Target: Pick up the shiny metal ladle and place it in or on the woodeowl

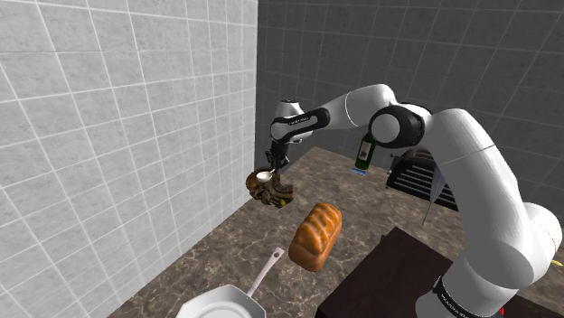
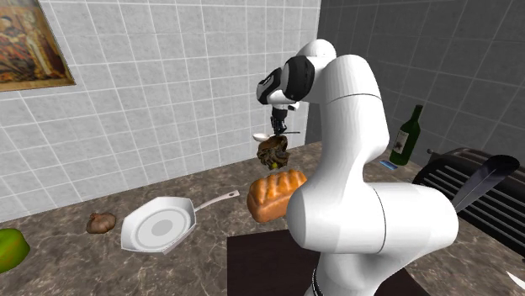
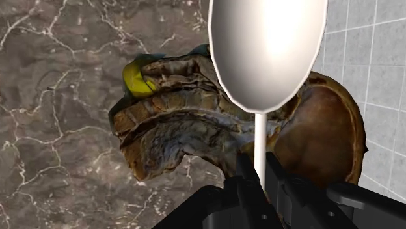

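- A green thing (image 2: pixel 8 249) at the second exterior view's far left is cut off by the frame edge; what it is cannot be told.
- Near it on the dark marbled surface (image 2: pixel 67 269) lies a small brown lump (image 2: pixel 101 223), too small to name.
- A pale frying pan (image 2: pixel 158 225) lies next, its handle towards the loaf of bread (image 2: pixel 271 195). In the shoulder view the bottom edge cuts the pan off.
- The loaf's right end is hidden behind the white arm (image 2: pixel 353 151).
- The gnarled wooden bowl (image 3: pixel 175 127) stands by the tiled wall (image 3: pixel 377 65). A yellow-green thing (image 3: pixel 135 78) pokes out low down at its near side, mostly hidden.
- The hand (image 3: pixel 260 174) hangs above the bowl, its fingers pinching the thin stem of the ladle (image 3: pixel 267 52). The pale, glossy scoop sits over the bowl and covers part of its rim in the wrist view; whether the two touch cannot be told.
- The green bottle (image 2: pixel 405 134) stands further right; in the shoulder view the arm hides its neck.
- The dark toaster (image 2: pixel 471 181) runs off the right edge.
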